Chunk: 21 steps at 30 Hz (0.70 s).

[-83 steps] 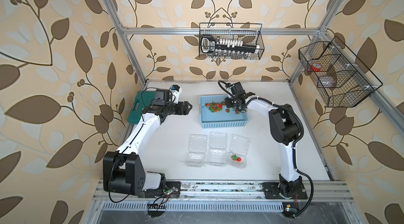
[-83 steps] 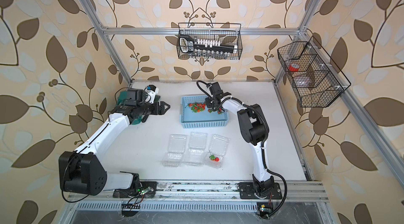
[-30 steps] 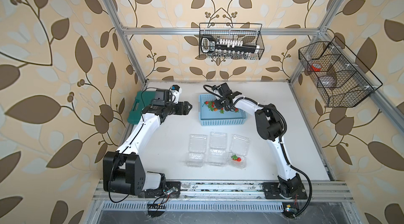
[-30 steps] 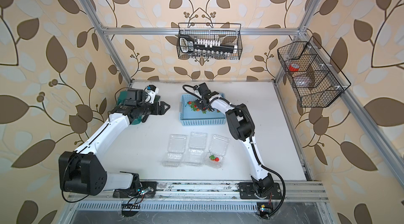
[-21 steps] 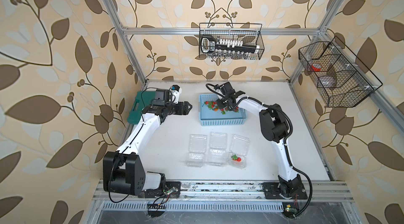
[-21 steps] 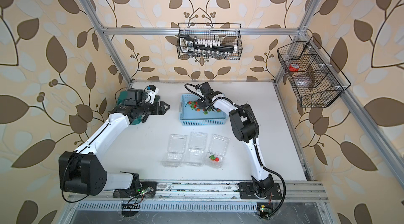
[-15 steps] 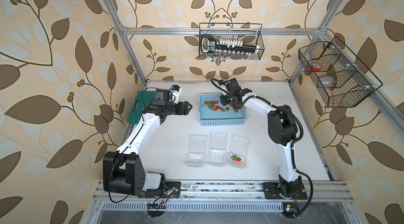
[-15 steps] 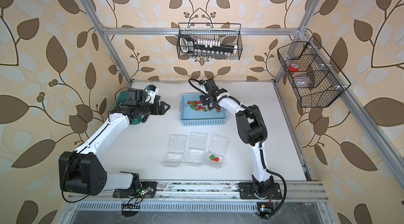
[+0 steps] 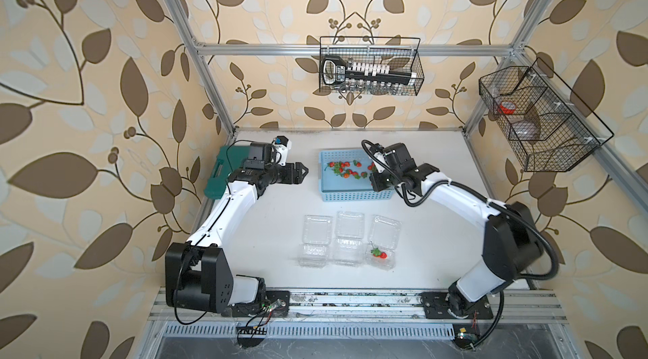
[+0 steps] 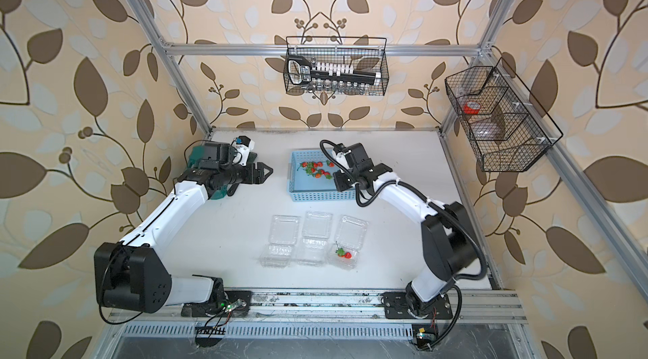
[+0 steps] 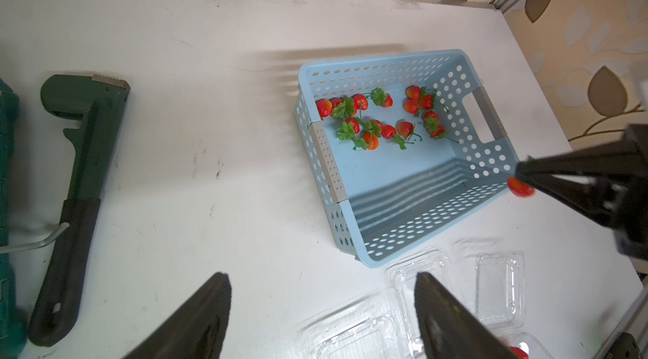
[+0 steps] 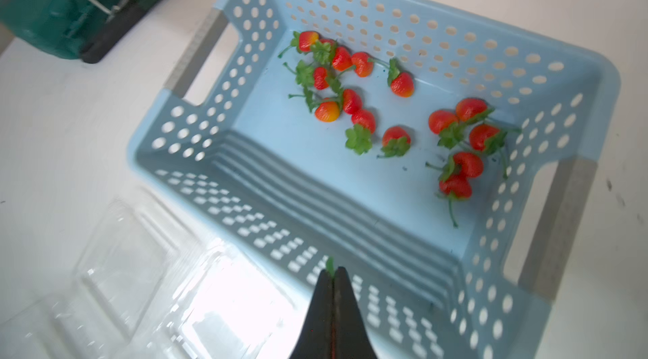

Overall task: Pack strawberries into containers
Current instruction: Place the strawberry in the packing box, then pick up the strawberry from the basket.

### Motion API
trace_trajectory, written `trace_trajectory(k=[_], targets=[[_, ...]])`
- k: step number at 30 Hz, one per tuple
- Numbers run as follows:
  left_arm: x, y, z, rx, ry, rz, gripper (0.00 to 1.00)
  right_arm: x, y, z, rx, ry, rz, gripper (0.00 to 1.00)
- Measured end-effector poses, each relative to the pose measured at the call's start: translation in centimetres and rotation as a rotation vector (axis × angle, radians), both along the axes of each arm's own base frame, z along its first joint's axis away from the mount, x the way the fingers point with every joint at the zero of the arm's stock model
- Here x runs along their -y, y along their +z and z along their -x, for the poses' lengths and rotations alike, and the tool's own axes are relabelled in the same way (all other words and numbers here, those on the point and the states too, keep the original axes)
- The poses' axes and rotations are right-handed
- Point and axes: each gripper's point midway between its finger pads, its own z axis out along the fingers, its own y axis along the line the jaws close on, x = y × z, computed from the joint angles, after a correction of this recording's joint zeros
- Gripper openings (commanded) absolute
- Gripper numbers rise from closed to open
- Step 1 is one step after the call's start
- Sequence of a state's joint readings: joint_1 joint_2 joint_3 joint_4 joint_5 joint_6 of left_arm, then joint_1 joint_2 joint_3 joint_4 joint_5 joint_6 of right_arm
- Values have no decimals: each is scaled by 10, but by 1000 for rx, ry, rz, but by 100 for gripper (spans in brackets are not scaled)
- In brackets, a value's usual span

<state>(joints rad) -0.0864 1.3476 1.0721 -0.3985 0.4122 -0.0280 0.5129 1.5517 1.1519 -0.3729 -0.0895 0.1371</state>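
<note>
Held strawberry (image 11: 520, 187): pinched at the tip of the right gripper (image 12: 332, 275), with a bit of green showing between the tips, above the basket wall that faces the containers.
Right claw: pressed together on that berry.
Loose strawberries (image 12: 350, 101): scattered on the floor of the light blue basket (image 9: 354, 196), towards its far side.
Packed strawberries (image 9: 381, 254): two together in the tray of the container on the robot's right.
Containers (image 9: 349, 238): three clear clamshells with lids open, in a row on the white table (image 9: 273, 227) near the basket.
Left gripper (image 9: 302, 173): jaws spread and empty, hovering between the basket and the green tool case (image 9: 217, 178).
Wrench (image 11: 80, 164): lies just beside the case.
</note>
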Motion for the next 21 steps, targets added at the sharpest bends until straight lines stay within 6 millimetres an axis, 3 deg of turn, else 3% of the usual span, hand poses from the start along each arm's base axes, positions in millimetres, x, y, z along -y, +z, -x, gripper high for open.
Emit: trace_trajectory(k=[4,6,9,14,21], targets=[[0,0,0,0,0,1,84,-1,5,64,-19,24,-55,0],[0,0,0,0,0,0,84,5,-12,97,-77,21,-62,0],[0,0,0,0,0,0,84,14,-40,130,-170,5,-45,0],[0,0,0,0,0,0,84,19,-76,171,-297,0,10,0],[2,0,1,0,-6,-1,84,30,-99,200,-378,-50,39,0]])
